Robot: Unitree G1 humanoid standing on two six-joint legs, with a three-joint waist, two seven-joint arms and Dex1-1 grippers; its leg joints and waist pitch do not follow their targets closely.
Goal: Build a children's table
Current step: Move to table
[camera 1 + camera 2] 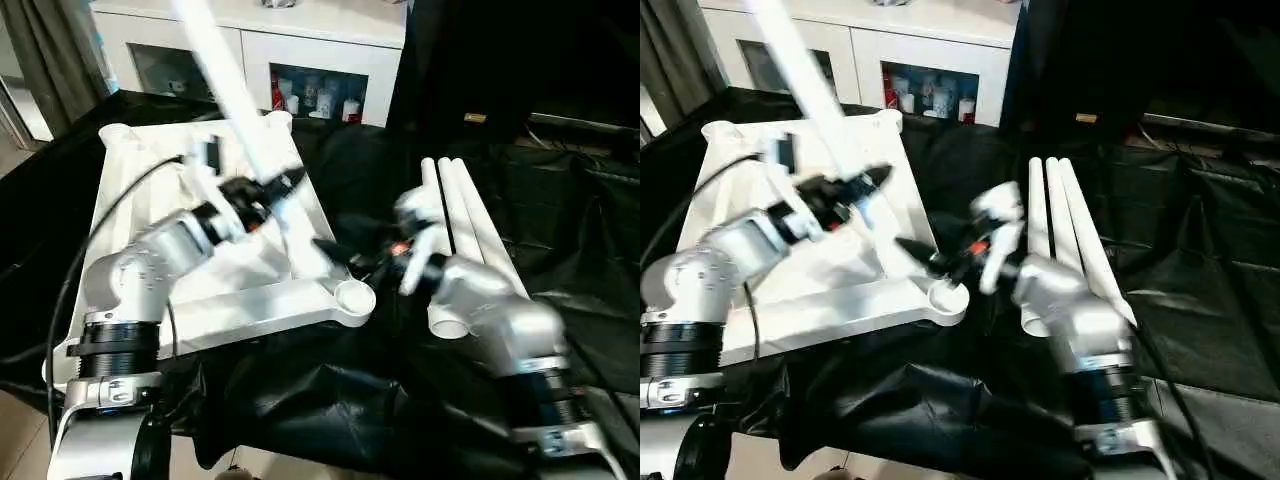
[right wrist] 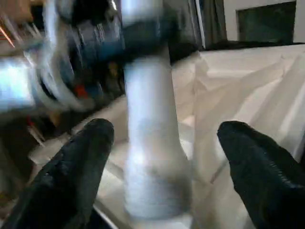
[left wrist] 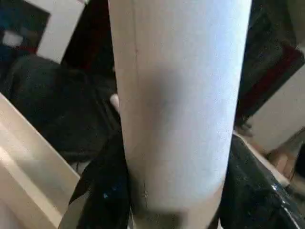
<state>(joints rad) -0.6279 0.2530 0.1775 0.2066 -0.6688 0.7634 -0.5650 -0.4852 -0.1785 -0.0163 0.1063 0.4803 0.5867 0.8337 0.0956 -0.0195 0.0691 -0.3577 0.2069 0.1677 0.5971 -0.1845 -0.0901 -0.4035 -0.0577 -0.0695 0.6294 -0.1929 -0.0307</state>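
Lying upside down on the black cloth (image 1: 300,400), the tabletop (image 1: 140,190) has one leg (image 1: 235,90) slanting above it, pinched by the left gripper (image 1: 280,190). Beside its base, the right gripper (image 1: 925,258) is spread. Three spare legs (image 1: 465,225) lie alongside.

White children's table, partly assembled

Tabletop (image 1: 150,215) lies underside-up at left; one leg (image 1: 235,85) stands tilted over its near right corner socket (image 1: 352,297); three loose legs (image 1: 465,225) lie side by side right.

Black cloth (image 1: 560,230) is covering my worktop — creased throughout. White glass-door cabinet (image 1: 300,45) is standing behind it — small bottles (image 1: 318,100) are sitting inside one compartment.
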